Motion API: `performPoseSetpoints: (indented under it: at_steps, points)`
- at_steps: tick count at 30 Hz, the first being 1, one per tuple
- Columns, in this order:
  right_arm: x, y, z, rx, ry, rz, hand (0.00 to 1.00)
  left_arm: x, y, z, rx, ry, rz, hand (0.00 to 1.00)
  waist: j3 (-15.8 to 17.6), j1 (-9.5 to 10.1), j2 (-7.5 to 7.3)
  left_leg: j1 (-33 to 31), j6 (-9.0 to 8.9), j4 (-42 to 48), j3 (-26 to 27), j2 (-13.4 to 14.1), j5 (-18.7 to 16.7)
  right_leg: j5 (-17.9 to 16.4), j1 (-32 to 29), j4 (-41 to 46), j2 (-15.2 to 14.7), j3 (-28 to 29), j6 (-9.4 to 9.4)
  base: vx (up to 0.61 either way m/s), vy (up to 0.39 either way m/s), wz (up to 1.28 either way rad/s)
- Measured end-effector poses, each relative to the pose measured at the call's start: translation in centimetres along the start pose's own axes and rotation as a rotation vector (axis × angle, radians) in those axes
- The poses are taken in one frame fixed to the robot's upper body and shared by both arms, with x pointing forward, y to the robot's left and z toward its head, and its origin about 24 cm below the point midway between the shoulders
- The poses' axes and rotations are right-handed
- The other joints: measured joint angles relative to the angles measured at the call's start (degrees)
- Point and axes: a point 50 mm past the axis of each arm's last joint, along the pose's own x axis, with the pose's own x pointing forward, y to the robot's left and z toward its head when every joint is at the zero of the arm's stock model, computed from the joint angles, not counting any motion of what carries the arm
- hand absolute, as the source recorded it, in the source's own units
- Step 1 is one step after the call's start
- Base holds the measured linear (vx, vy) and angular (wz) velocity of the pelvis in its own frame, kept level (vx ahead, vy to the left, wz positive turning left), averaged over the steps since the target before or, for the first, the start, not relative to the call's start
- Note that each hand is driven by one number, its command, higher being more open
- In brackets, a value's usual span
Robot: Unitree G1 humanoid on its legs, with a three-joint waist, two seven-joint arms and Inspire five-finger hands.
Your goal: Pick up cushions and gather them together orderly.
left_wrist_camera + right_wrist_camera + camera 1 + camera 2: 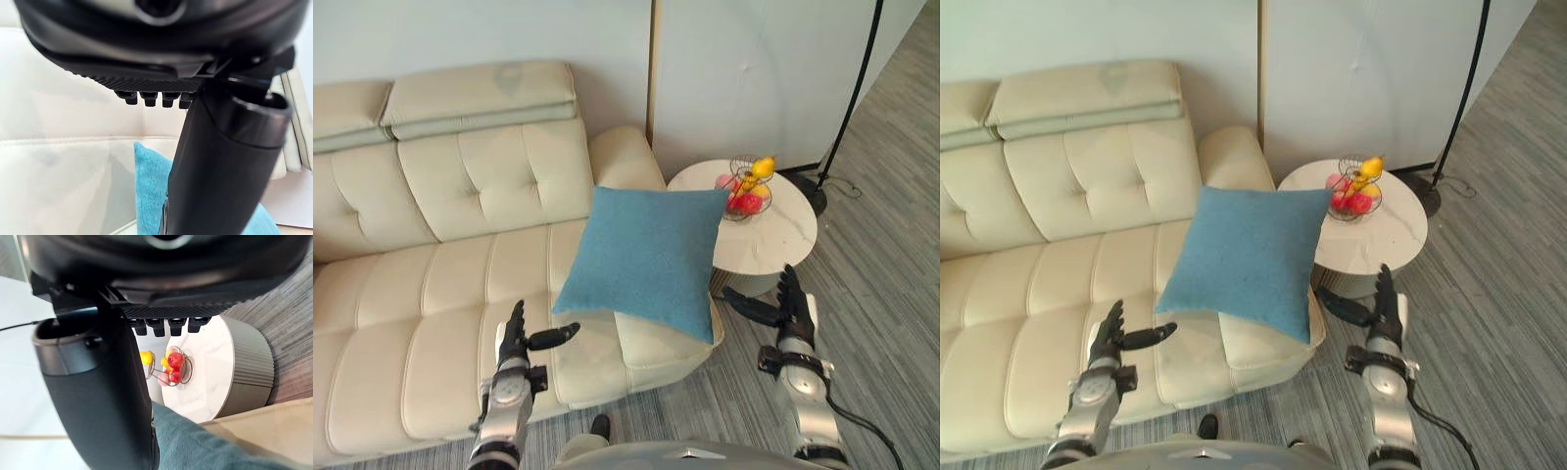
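Cushion (646, 257) of blue fabric, square, sits at the right end of the cream sofa (431, 294), over the armrest. Its upper edge reaches up toward the backrest and its lower right corner hangs at the armrest's front corner. Whether it lies flat or is tilted I cannot tell.

The left hand (514, 343) hovers over the front part of the seat, left of the cushion and apart from it. Its fingers are straight and its thumb is spread out toward the cushion; it holds nothing. The right hand (790, 308) hovers over the grey striped carpet (886, 294), right of the cushion and in front of a round white worktop (783, 235). It too has straight fingers and a thumb pointing toward the cushion, with nothing in it. The cushion lies between the two hands, touched by neither.

On the worktop stands a wire fruit basket (744, 191) with red and yellow fruit. Behind the worktop a black floor lamp pole (850, 108) rises from its base on the carpet.
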Motion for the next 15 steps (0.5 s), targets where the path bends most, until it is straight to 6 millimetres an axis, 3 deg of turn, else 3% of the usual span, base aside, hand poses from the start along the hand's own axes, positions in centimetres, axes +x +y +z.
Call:
performPoseSetpoints:
  at_steps: [4, 8, 13, 14, 15]
  points:
    - [1.4, 2.4, 2.6, 0.011, -0.089, 0.07, 1.0, 1.4, -2.1, 3.8, -0.038, -0.105, -0.041, 1.0, 2.8, 0.43, -0.59, -4.0, -0.05, 1.5, 0.3, 0.2, 0.2, 0.9, -3.8, 0.7, 0.4, 0.7, -0.7, -0.07, 0.015, -0.07]
    - [2.0, 3.4, 3.7, 0.004, -0.12, 0.081, 1.0, 2.1, -3.3, 6.8, -0.084, -0.185, -0.054, 1.0, 4.9, 1.29, -1.05, -7.5, 0.05, 2.2, 1.3, 0.5, 0.7, 1.6, -8.1, 1.7, 0.6, 1.9, -0.78, -0.09, 0.019, -0.15]
    - [2.8, 5.7, 5.1, 0.007, -0.154, 0.125, 1.0, 2.9, -5.7, 12.4, -0.157, -0.315, -0.104, 1.0, 9.3, 1.87, -1.5, -12.4, -0.01, 5.1, 1.6, 0.6, 0.8, 1.8, -13.2, 4.6, 0.7, 2.7, -0.95, -0.08, 0.006, -0.06]
    - [3.1, 6.4, 5.9, 0.012, -0.173, 0.135, 0.0, 3.1, -6.3, 13.9, -0.162, -0.346, -0.12, 0.0, 10.3, 2.07, -1.49, -13.5, -0.17, 5.6, 1.6, 0.8, 0.9, 2.0, -14.4, 5.0, 0.9, 2.7, -1.11, -0.07, -0.004, -0.06]
    - [3.2, 6.7, 6.2, 0.014, -0.181, 0.141, 0.0, 3.2, -6.5, 14.6, -0.16, -0.358, -0.126, 0.0, 10.8, 2.21, -1.52, -14.0, -0.28, 5.8, 1.6, 1.0, 0.9, 2.2, -14.8, 5.0, 1.0, 2.8, -1.18, -0.09, -0.013, -0.06]
